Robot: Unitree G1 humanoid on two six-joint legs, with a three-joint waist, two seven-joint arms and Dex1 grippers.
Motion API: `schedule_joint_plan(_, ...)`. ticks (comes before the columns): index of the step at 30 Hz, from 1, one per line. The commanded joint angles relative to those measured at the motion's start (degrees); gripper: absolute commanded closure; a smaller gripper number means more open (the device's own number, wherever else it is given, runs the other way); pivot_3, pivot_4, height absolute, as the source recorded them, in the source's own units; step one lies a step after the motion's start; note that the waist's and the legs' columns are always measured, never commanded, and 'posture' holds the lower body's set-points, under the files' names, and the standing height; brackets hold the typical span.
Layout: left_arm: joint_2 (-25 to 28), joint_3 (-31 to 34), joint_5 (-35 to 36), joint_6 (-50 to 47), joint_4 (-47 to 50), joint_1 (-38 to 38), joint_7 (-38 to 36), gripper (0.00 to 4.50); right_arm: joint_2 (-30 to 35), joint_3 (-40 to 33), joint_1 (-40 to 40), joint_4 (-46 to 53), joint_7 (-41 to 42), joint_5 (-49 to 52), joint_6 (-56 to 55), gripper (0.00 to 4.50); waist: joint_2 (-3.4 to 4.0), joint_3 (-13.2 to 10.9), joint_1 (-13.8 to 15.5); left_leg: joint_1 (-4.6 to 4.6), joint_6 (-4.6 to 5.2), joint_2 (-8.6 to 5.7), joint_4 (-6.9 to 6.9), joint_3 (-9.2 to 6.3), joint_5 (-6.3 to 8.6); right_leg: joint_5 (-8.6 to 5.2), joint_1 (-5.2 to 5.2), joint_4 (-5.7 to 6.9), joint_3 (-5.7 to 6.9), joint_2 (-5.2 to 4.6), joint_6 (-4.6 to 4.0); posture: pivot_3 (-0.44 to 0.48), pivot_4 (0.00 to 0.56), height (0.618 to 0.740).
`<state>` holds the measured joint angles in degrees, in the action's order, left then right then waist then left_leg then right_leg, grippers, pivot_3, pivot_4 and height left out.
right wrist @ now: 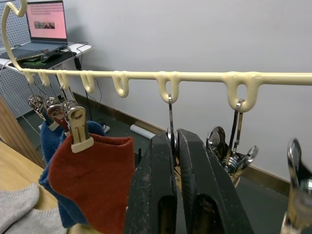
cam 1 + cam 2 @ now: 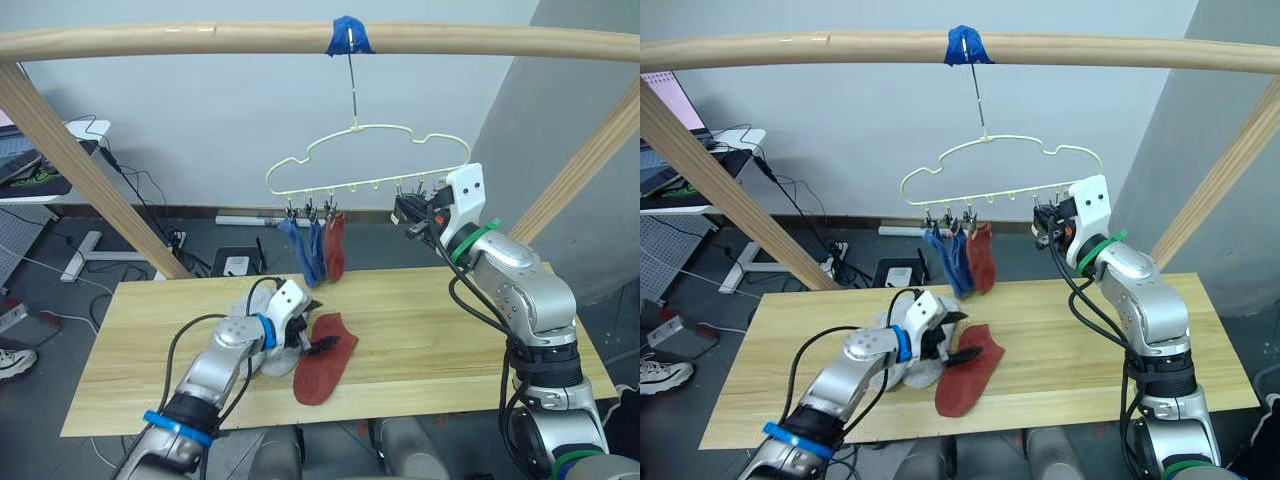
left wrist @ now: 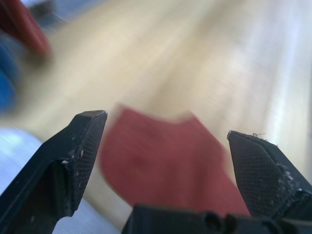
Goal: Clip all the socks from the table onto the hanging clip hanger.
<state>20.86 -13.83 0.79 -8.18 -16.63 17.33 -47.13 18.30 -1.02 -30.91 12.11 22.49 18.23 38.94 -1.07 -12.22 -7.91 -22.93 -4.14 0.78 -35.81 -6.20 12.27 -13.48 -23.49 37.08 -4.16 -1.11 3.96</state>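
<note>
Left arm stretched low over the table (image 2: 420, 330), left gripper (image 3: 165, 141) wide open and empty just above a rust red sock (image 2: 325, 357), beside grey socks (image 2: 262, 350). Right arm bent upward, right gripper (image 1: 176, 146) pressed shut at a clip (image 1: 170, 127) of the clip hanger (image 2: 370, 165). Two blue socks (image 2: 305, 250) and one red sock (image 2: 335, 245) clipped already.

Matt cloth sock (image 2: 323, 359), grained wood table (image 2: 430, 330)

Silver arms with black cables, blue and green bands, white wrist housings.
</note>
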Motion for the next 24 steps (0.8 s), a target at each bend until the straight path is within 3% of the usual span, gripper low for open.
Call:
schedule_joint_plan(1, -2.30, -1.69, -3.79, 7.13, -8.07, 2.53, 4.33, 0.04, 0.53, -0.80, -0.65, 0.36, -0.03, -0.05, -0.61, 4.50, 0.00, 0.00, -0.01, 0.00, 0.00, 0.00, 0.01, 0.00, 0.00, 0.00, 0.00, 0.00, 0.00, 0.00, 0.00, -0.170, 0.170, 0.740)
schedule_joint_plan(7, -5.73, -3.39, -6.22, 13.28, -19.32, 5.74, 5.62, 0.04, 0.66, -0.75, -0.54, 0.83, -0.22, 0.05, -0.24, 4.50, 0.00, 0.00, -0.02, -0.04, 0.00, -0.02, 0.03, -0.01, 0.00, 0.00, -0.01, -0.03, 0.00, 0.00, 0.00, -0.181, 0.169, 0.740)
schedule_joint_plan(17, -5.15, -4.65, -6.47, 10.58, -19.27, 4.39, 0.20, 0.04, 1.06, -1.42, -0.09, 1.76, -0.98, 0.14, 0.46, 4.50, 0.00, 0.00, -0.12, -0.01, 0.00, -0.01, 0.01, -0.01, 0.00, 0.00, 0.00, 0.01, 0.00, 0.00, 0.01, -0.202, 0.174, 0.740)
schedule_joint_plan(20, -5.18, -4.81, -6.49, 10.52, -19.33, 4.33, -0.52, 0.54, 1.07, -1.42, -0.27, 1.66, -1.06, 0.15, 0.43, 4.50, 0.00, 0.00, -0.12, -0.01, 0.00, -0.02, 0.00, -0.01, 0.00, 0.00, 0.01, 0.00, 0.00, 0.00, 0.01, -0.204, 0.175, 0.740)
schedule_joint_plan(24, -5.20, -4.84, -6.87, 11.08, -19.41, 4.41, -0.70, 1.74, 1.13, -1.47, -0.39, 1.45, -1.09, 0.11, 0.33, 4.50, 0.00, 0.00, -0.12, 0.00, 0.00, -0.01, 0.00, -0.01, 0.00, 0.01, 0.01, 0.01, 0.00, 0.00, 0.02, -0.203, 0.174, 0.740)
